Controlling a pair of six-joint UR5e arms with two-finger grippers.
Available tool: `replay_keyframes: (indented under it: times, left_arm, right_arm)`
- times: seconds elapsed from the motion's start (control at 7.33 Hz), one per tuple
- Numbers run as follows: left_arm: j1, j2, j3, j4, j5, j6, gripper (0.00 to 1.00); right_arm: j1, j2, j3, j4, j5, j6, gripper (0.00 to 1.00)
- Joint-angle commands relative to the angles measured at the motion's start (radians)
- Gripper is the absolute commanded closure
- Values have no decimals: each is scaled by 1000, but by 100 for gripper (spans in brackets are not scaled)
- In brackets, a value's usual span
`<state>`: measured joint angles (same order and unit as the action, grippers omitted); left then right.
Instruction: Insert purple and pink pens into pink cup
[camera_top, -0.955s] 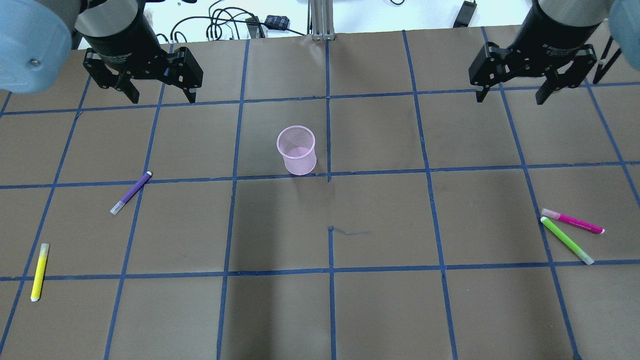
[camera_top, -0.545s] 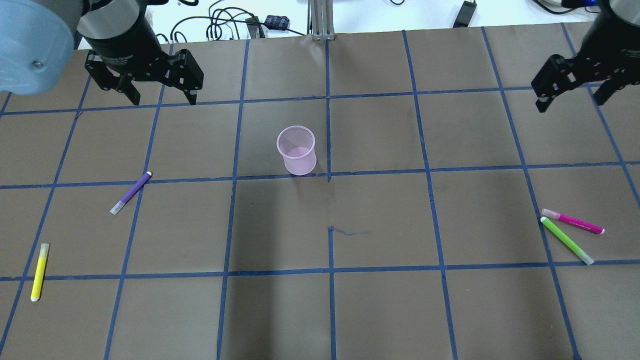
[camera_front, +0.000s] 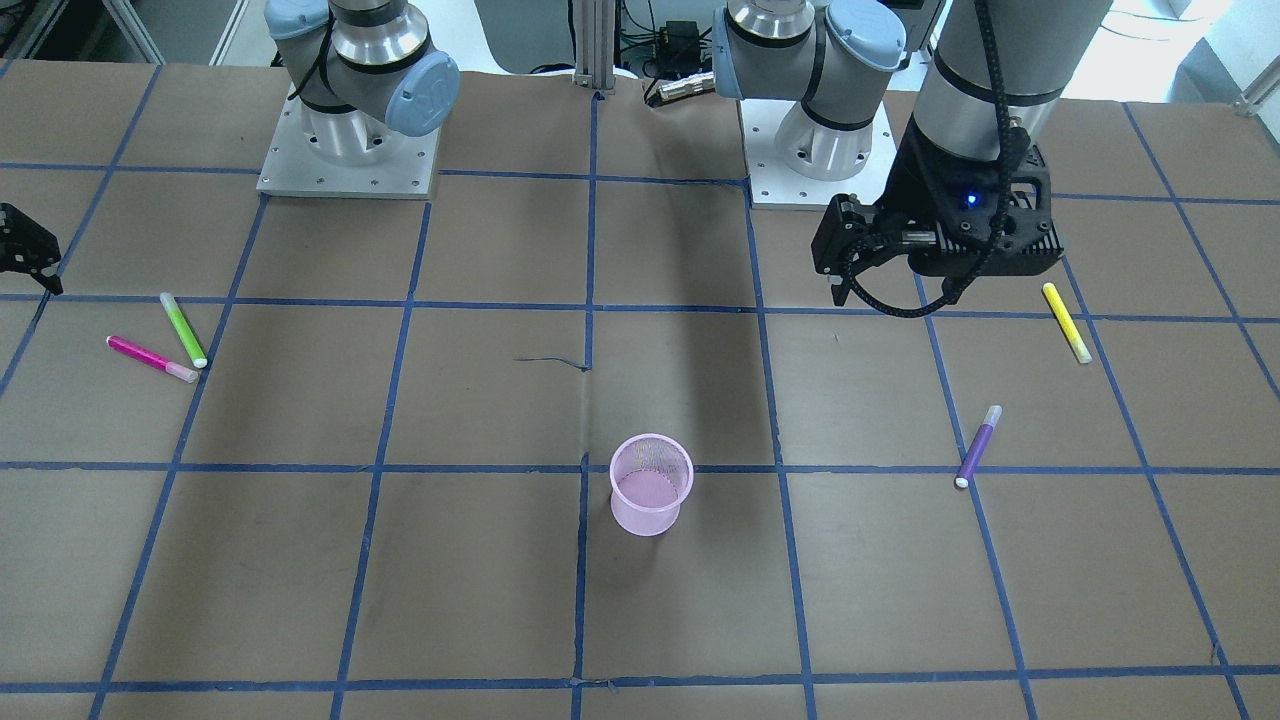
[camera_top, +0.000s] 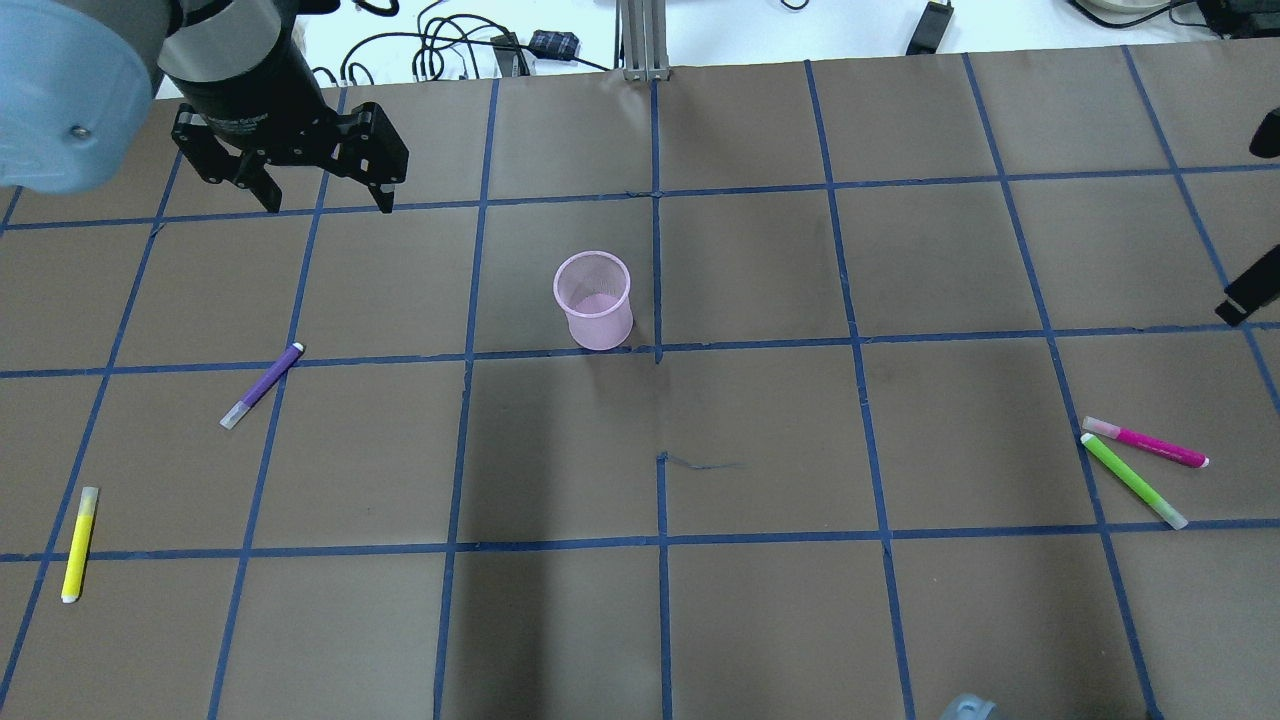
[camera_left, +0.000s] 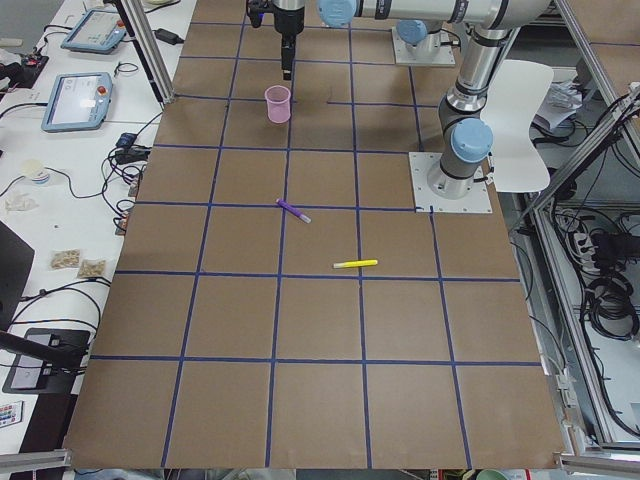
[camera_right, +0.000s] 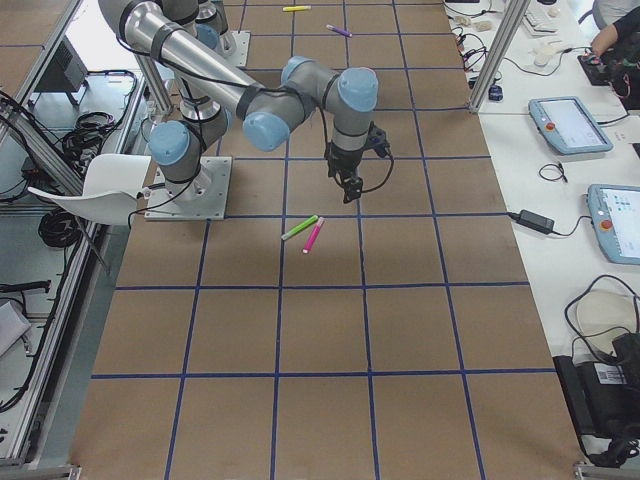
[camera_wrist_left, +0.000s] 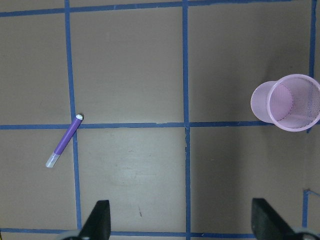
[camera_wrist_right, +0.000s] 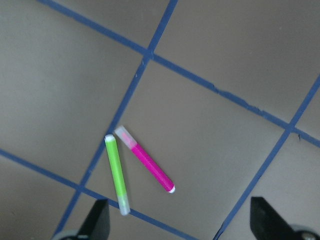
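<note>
The pink mesh cup (camera_top: 594, 300) stands upright near the table's middle. The purple pen (camera_top: 262, 386) lies flat to its left, and shows in the left wrist view (camera_wrist_left: 64, 140) with the cup (camera_wrist_left: 286, 102). The pink pen (camera_top: 1146, 443) lies flat at the far right and shows in the right wrist view (camera_wrist_right: 145, 159). My left gripper (camera_top: 322, 205) hangs open and empty above the table, beyond the purple pen. My right gripper (camera_top: 1255, 217) is open and empty at the right edge, above and beyond the pink pen.
A green pen (camera_top: 1133, 481) lies right beside the pink pen, its uncapped end almost touching the pink pen's capped end. A yellow pen (camera_top: 79, 543) lies at the near left. Cables (camera_top: 470, 50) run along the table's far edge. The arm bases (camera_front: 345, 150) stand on the robot's side.
My right gripper has swung to the right, nearly out of the overhead view, and now hangs over the pink and green pens. My left gripper has barely shifted. Pens and cup have not moved.
</note>
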<state>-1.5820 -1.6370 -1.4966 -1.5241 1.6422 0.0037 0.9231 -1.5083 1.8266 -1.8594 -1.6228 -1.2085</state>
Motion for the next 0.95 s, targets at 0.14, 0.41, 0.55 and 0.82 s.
replay_keyframes:
  times: [0.14,0.41,0.55,0.82]
  left_arm:
    - [-3,3,-19,2,-7,-16,0]
    - [0,2,-39,-1,-7,-25,0]
    - [1,2,-43,2,-7,-27,0]
    - [-4,0,-51,-1,-12,-63,0]
  right_arm:
    - [-163,10,186,-90,104,-694,0]
    - [-179,69,296,-324,106,-813,0]
    - [-181,115,363,-521,112,-833,0]
    - [-181,126,413,-615,200,-983,0]
